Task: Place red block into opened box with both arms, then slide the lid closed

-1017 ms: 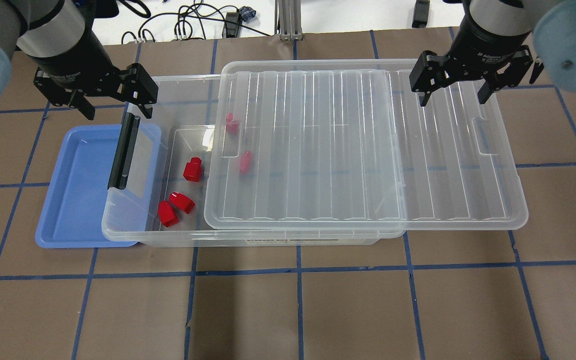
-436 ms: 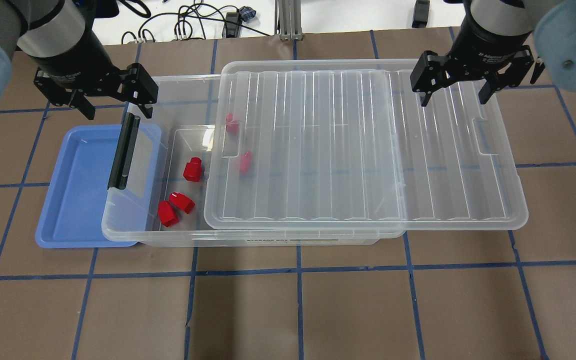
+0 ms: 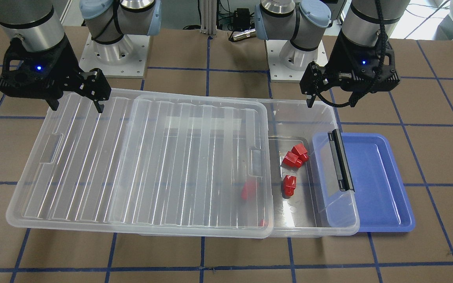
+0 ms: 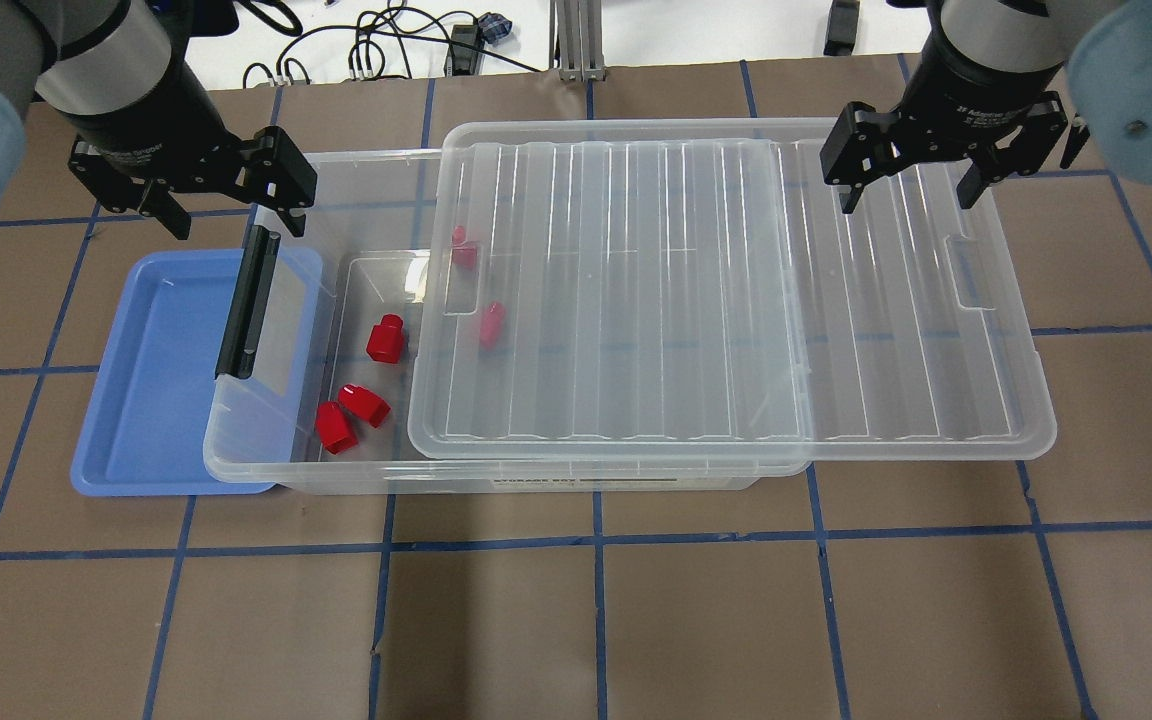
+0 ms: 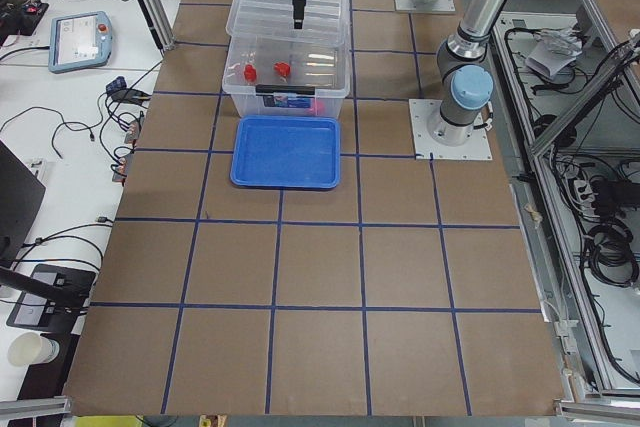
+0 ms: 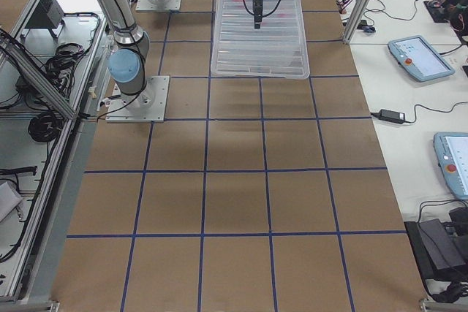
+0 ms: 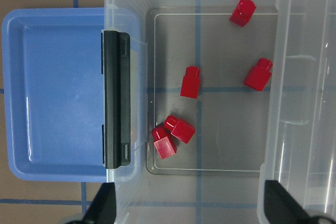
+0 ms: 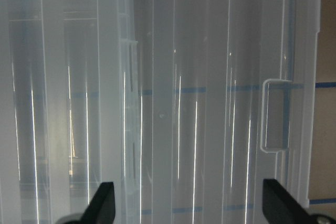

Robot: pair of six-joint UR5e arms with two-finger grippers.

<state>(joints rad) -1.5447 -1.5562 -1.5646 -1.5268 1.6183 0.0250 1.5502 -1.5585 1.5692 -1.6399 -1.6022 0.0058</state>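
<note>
On the counter [image 4: 596,620]: brown surface gridded with blue tape, carrying everything listed here.
Lid [image 4: 716,300]: clear ribbed sheet lying across the box. Its long axis runs left to right, in line with the box. It sits shifted toward the robot's right, so its right end overhangs the counter, and closing it calls for a push toward the robot's left.
Box [image 4: 266,470]: clear shallow bin with its left end uncovered. The black bar [image 4: 248,300] is on that short side, which overlaps the blue tray.
Blue tray [image 4: 151,380]: flat, at the box's left end and partly under it.
Right gripper [image 4: 906,195]: above the lid's far right part, fingers spread, holding nothing. The lid's right-end notch [image 4: 966,275] lies just to its near side. This is the arm nearer the overhanging end, so likely the one to push.
Left gripper [image 4: 233,215]: above the box's far left corner, by the bar's far end, fingers spread, holding nothing.
Red blocks [image 4: 385,338]: five chunky bright pieces, each with a narrower stub, all inside the box. Three lie in the uncovered part, two of them touching. Two show dimly through the lid. Placing looks done, and the slide is not yet begun.
</note>
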